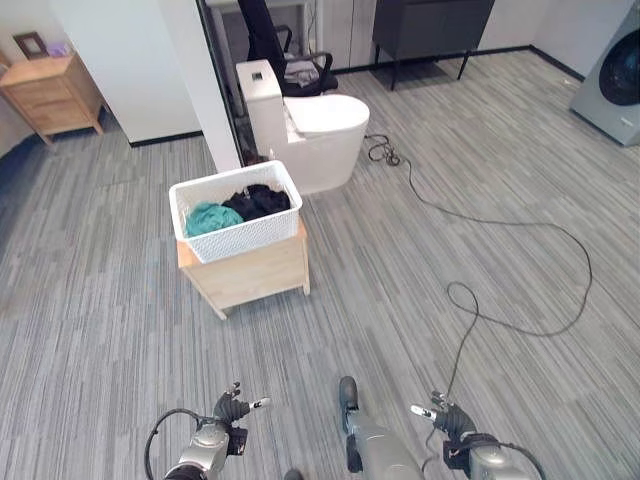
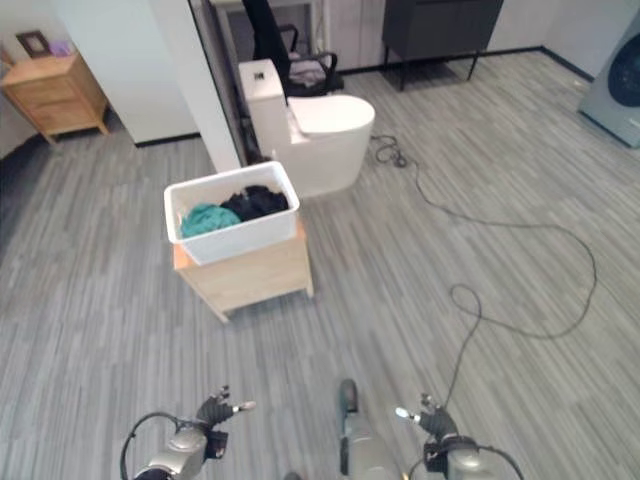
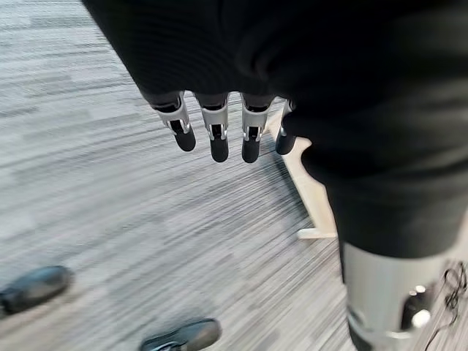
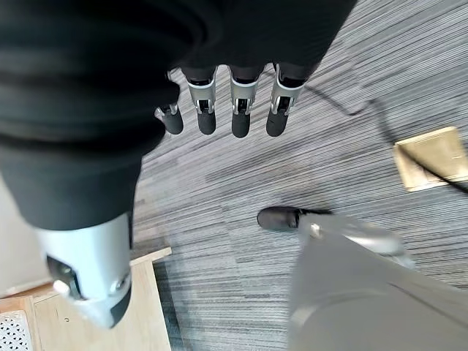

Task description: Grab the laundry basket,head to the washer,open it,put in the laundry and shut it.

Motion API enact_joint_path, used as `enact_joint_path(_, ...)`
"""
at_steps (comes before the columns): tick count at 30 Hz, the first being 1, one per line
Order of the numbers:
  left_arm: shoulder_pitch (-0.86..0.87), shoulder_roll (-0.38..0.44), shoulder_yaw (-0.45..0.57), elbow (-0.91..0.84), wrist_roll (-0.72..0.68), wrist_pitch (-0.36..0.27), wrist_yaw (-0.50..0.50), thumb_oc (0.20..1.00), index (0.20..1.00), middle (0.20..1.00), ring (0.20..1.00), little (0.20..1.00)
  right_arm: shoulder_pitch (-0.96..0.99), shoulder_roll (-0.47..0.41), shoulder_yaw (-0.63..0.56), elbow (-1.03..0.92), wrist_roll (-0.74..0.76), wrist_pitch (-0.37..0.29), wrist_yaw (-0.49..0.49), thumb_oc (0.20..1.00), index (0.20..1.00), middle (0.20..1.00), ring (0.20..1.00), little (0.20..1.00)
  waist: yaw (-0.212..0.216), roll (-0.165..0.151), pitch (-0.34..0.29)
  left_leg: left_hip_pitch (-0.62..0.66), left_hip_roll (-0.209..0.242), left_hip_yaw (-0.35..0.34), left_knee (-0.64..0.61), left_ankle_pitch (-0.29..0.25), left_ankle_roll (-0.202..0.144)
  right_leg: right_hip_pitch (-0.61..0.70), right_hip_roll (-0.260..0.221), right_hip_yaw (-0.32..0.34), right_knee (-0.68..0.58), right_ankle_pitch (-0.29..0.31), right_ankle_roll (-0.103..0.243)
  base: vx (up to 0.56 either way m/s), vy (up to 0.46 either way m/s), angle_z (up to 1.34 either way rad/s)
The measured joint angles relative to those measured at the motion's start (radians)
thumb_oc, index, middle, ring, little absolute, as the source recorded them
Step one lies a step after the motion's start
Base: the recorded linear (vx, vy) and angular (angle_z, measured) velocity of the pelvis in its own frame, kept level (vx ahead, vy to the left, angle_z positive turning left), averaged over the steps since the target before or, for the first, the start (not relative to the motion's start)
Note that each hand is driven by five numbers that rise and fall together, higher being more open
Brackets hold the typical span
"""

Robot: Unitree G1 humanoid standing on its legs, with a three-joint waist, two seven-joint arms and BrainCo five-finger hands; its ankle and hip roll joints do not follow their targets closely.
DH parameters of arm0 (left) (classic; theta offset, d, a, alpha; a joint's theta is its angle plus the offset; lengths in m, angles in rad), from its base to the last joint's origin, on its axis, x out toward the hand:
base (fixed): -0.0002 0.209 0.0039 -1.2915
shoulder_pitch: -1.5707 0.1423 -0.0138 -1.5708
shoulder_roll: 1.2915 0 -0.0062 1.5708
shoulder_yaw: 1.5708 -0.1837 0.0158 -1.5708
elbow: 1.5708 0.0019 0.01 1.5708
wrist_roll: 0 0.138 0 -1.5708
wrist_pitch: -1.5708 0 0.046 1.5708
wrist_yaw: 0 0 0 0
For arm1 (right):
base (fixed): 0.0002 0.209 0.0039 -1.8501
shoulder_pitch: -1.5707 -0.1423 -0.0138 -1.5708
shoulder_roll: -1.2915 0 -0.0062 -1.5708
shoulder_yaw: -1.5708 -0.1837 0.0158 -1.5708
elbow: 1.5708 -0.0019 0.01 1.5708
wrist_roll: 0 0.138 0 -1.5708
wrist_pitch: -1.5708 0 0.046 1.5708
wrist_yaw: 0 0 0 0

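A white toilet [image 1: 310,135] stands just behind the laundry basket [image 1: 238,210], the washer [image 1: 612,75] sits at the upper right edge, well apart. The left hand [image 1: 232,410] and right hand [image 1: 448,415] hang low at the bottom, fingers [image 3: 214,131] straight and relaxed, holding nothing. The white basket, left of centre on a small wooden bench [image 1: 248,272], holds teal and black laundry [image 1: 240,208]

- Left hand [image 1: 232,408] low at the left of the head views, arm coming in from the lower edge, fingers [image 3: 214,131] straight and hanging relaxed, holding nothing.
- Right hand [image 1: 447,415] low at the right, at about the same height, well apart from the left.
- Right fingers [image 4: 239,110] likewise straight, loosely spread in a row, thumb set apart, nothing in the grasp.
- Both wrists under dark ribbed covers.
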Motion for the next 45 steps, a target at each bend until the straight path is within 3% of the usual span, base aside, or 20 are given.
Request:
enact_joint_path(4,-0.034,-0.028,0.003,0.097,-0.028,-0.006,-0.009,1.0,1.0,1.0,1.0,1.0,-0.036,-0.007,-0.006,0.023,0.002,0.001,0.001,1.0,1.0,1.0,1.0,1.0,-0.007,0.032,-0.023,0.008,0.062,-0.042,0.12,0.026,-0.055,0.089,0.072,-0.026,-0.031,-0.014,-0.087,0.33,-0.232,0.33)
enact_joint_path(6,-0.042,-0.031,0.0,0.109,-0.043,-0.007,-0.018,1.0,1.0,1.0,1.0,1.0,-0.042,-0.031,-0.008,-0.011,0.006,-0.004,0.0,1.0,1.0,1.0,1.0,1.0,-0.006,0.026,-0.026,-0.049,0.08,-0.089,0.275,0.053,-0.147,0.156,0.088,-0.053,-0.09,-0.033,-0.115,0.35,-0.326,0.39)
enact_joint_path(7,-0.058,-0.043,0.003,0.104,-0.045,-0.009,-0.022,1.0,1.0,1.0,1.0,1.0,-0.008,-0.034,-0.048,-0.064,0.045,-0.013,0.004,1.0,1.0,1.0,1.0,1.0,-0.004,0.004,-0.014,-0.246,0.101,-0.098,0.658,0.083,-0.247,0.193,0.087,-0.083,-0.098,-0.038,-0.156,0.21,-0.268,0.47)
enact_joint_path(10,-0.068,-0.035,0.002,0.087,-0.064,-0.007,-0.026,1.0,1.0,1.0,1.0,1.0,-0.014,-0.039,0.003,-0.097,0.069,-0.014,0.008,1.0,1.0,1.0,1.0,1.0,0.003,-0.028,0.004,-0.444,0.177,0.015,0.981,0.147,-0.154,0.214,0.117,-0.099,-0.063,-0.101,-0.251,0.23,-0.193,0.17)
enact_joint_path(13,-0.097,0.0,0.001,0.062,-0.079,-0.009,-0.022,1.0,1.0,1.0,1.0,1.0,-0.009,-0.024,0.025,-0.13,0.067,-0.016,0.008,1.0,1.0,1.0,1.0,1.0,0.024,-0.104,0.045,-0.519,0.163,0.235,0.702,0.132,-0.129,0.269,0.1,-0.122,-0.077,-0.107,-0.145,0.26,0.029,0.18)
enact_joint_path(14,-0.092,0.0,-0.001,0.062,-0.08,-0.008,-0.021,1.0,1.0,1.0,1.0,1.0,-0.004,-0.026,0.021,-0.143,0.066,-0.016,0.005,1.0,1.0,1.0,1.0,1.0,0.024,-0.098,0.047,-0.522,0.149,0.26,0.597,0.135,-0.123,0.275,0.095,-0.133,-0.067,-0.165,-0.017,0.28,0.115,0.18)
enact_joint_path(17,-0.099,-0.031,0.0,0.065,-0.075,-0.012,-0.018,1.0,1.0,1.0,1.0,1.0,0.01,-0.079,-0.004,-0.189,0.045,-0.019,0.003,1.0,1.0,1.0,1.0,1.0,0.027,-0.028,0.079,-0.528,0.187,0.224,0.198,0.179,-0.158,0.257,0.084,-0.145,0.094,-0.269,-0.226,0.34,0.159,0.2)
enact_joint_path(19,-0.075,-0.018,0.0,0.067,-0.072,-0.015,-0.017,1.0,1.0,1.0,1.0,1.0,0.012,-0.073,-0.009,-0.148,0.025,-0.022,0.001,1.0,1.0,1.0,1.0,1.0,0.062,-0.018,0.074,-0.517,0.12,0.156,0.002,0.211,-0.114,0.315,0.092,-0.127,0.007,-0.244,-0.067,0.34,0.191,-0.23)
enact_joint_path(20,-0.074,-0.016,0.002,0.082,-0.072,-0.013,-0.013,1.0,1.0,1.0,1.0,1.0,0.001,-0.071,-0.009,-0.127,0.02,-0.022,0.004,1.0,1.0,1.0,1.0,1.0,0.077,0.003,0.086,-0.516,0.11,0.143,-0.019,0.225,-0.095,0.329,0.096,-0.123,0.025,-0.279,0.131,0.23,0.148,-0.66)
enact_joint_path(22,-0.057,0.001,0.034,0.108,-0.072,-0.011,-0.012,1.0,1.0,1.0,1.0,1.0,0.015,-0.078,0.004,-0.15,-0.002,-0.021,0.021,1.0,1.0,1.0,1.0,1.0,0.078,-0.008,0.085,-0.502,0.134,0.227,0.015,0.244,-0.087,0.382,0.134,-0.116,0.019,-0.286,-0.098,0.37,0.265,-0.38)
enact_joint_path(25,-0.047,0.02,0.047,0.12,-0.063,-0.02,-0.005,1.0,1.0,1.0,1.0,1.0,0.057,-0.042,-0.005,-0.154,-0.016,-0.014,0.025,1.0,1.0,1.0,1.0,1.0,0.075,-0.082,0.05,-0.495,0.04,0.294,0.191,0.229,0.022,0.426,0.105,-0.102,0.019,-0.291,-0.053,0.36,0.325,-0.13)
enact_joint_path(27,-0.048,0.013,0.035,0.114,-0.06,-0.031,-0.006,1.0,1.0,1.0,1.0,1.0,0.082,-0.051,-0.004,-0.164,-0.02,-0.014,0.04,1.0,1.0,1.0,1.0,1.0,0.057,-0.02,0.029,-0.479,0.038,0.288,0.219,0.244,0.145,0.382,0.166,-0.089,0.148,-0.283,-0.028,0.37,0.461,-0.13)
enact_joint_path(28,-0.032,0.003,0.032,0.117,-0.061,-0.038,-0.006,1.0,1.0,1.0,1.0,1.0,0.103,-0.075,-0.001,-0.181,-0.023,-0.014,0.046,1.0,1.0,1.0,1.0,1.0,0.075,0.036,0.021,-0.433,0.077,0.269,0.179,0.229,0.288,0.34,0.182,-0.077,0.283,-0.393,-0.041,0.34,0.466,-0.65)
enact_joint_path(30,-0.02,0.028,0.05,0.121,-0.061,-0.038,-0.006,1.0,1.0,1.0,1.0,1.0,0.122,-0.046,-0.017,-0.197,-0.049,-0.01,0.04,1.0,1.0,1.0,1.0,1.0,0.051,-0.085,-0.034,-0.429,-0.023,0.314,0.245,0.166,0.198,0.392,-0.035,-0.011,0.207,-0.499,-0.042,0.22,0.338,-0.28)
enact_joint_path(36,-0.027,0.058,0.048,0.104,-0.063,-0.038,-0.003,1.0,1.0,1.0,1.0,1.0,0.069,-0.04,0.043,-0.256,-0.059,-0.012,0.062,1.0,1.0,1.0,1.0,1.0,0.115,-0.068,-0.046,-0.316,-0.059,0.331,0.147,0.108,0.157,0.277,-0.144,-0.142,0.513,-0.412,0.011,0.17,0.313,-0.11)
enact_joint_path(38,-0.033,0.063,0.038,0.076,-0.06,-0.038,-0.004,1.0,1.0,1.0,1.0,1.0,0.065,-0.04,0.036,-0.278,-0.058,-0.011,0.068,1.0,1.0,1.0,1.0,1.0,0.106,-0.057,-0.039,-0.299,-0.095,0.26,0.105,0.108,0.161,0.235,-0.117,-0.062,0.491,-0.431,0.015,0.29,0.311,0.52)
enact_joint_path(40,-0.105,0.052,0.016,0.121,-0.034,-0.036,-0.005,1.0,1.0,1.0,1.0,1.0,0.044,-0.041,0.06,-0.249,-0.058,-0.012,0.071,1.0,1.0,1.0,1.0,1.0,0.091,-0.008,0.026,-0.276,-0.051,0.179,0.085,0.126,0.163,0.143,0.106,0.07,0.462,-0.485,-0.068,0.1,0.071,0.96)
enact_joint_path(41,-0.103,0.06,0.004,0.113,-0.022,-0.037,-0.011,1.0,1.0,1.0,1.0,1.0,0.038,-0.028,0.063,-0.239,-0.058,-0.011,0.082,1.0,1.0,1.0,1.0,1.0,0.08,-0.001,0.038,-0.246,-0.044,0.173,0.037,0.159,0.123,0.079,0.196,0.093,0.353,-0.449,-0.04,0.1,0.001,0.93)
enact_joint_path(43,-0.078,0.074,0.004,0.112,-0.022,-0.038,-0.014,1.0,1.0,1.0,1.0,1.0,0.041,-0.029,0.077,-0.256,-0.058,-0.011,0.087,1.0,1.0,1.0,1.0,1.0,0.086,-0.043,0.04,-0.213,-0.083,0.234,0.009,0.128,0.102,-0.016,0.098,-0.177,0.292,-0.365,-0.062,0.12,-0.032,0.42)
enact_joint_path(45,-0.014,0.066,0.002,0.115,-0.015,-0.032,-0.016,1.0,1.0,1.0,1.0,1.0,0.059,-0.03,0.07,-0.25,-0.057,-0.012,0.086,1.0,1.0,1.0,1.0,1.0,0.078,-0.06,0.035,-0.172,-0.121,0.209,0.038,0.077,0.073,0.001,0.008,-0.266,0.231,-0.235,-0.096,0.07,-0.048,0.19)
